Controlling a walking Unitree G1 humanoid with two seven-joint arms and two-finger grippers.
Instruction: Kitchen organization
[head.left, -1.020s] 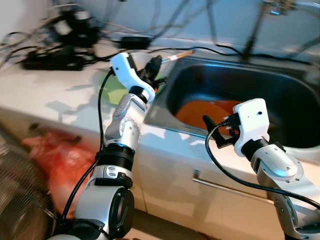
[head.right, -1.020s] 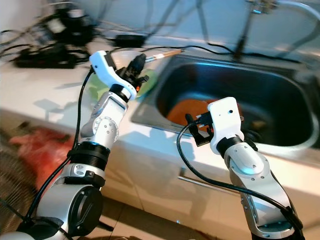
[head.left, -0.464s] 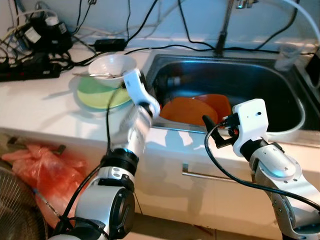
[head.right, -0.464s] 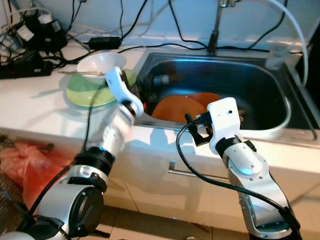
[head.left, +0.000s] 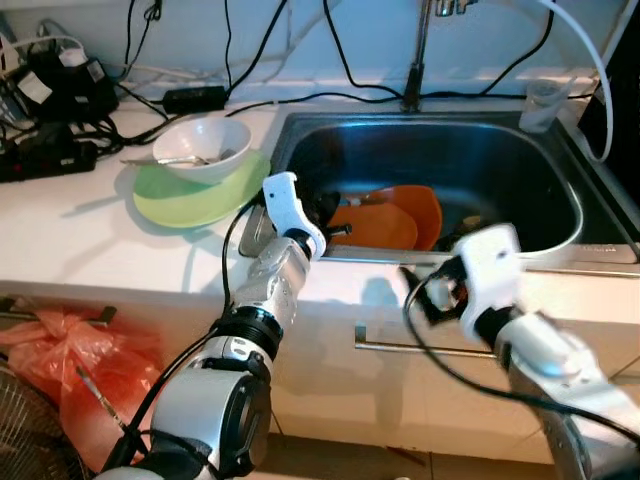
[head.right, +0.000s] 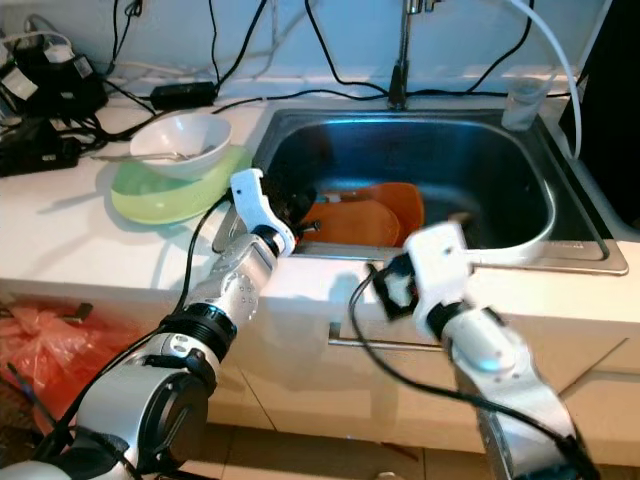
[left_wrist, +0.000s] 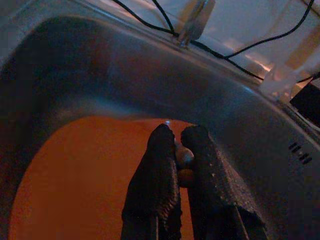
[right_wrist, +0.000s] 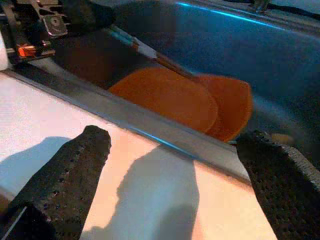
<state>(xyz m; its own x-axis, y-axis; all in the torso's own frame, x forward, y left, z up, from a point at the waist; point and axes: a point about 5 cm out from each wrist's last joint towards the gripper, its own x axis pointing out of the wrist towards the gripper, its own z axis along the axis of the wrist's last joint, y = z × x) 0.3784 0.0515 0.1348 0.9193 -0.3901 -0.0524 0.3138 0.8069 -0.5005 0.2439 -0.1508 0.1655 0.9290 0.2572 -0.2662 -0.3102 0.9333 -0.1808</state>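
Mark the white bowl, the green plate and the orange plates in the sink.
white bowl (head.left: 200, 145): left eye view, on its outer wall facing the camera.
green plate (head.left: 170, 203): left eye view, on the bare rim in front of the bowl.
orange plates (head.left: 385, 225): left eye view, on the face of the front plate.

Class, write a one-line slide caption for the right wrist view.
Open right hand hovers over the counter edge, facing orange plates in the steel sink.

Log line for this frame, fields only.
left pincer: shut on chopsticks, over orange plates in sink | right pincer: open, above counter edge | bowl: on green plate
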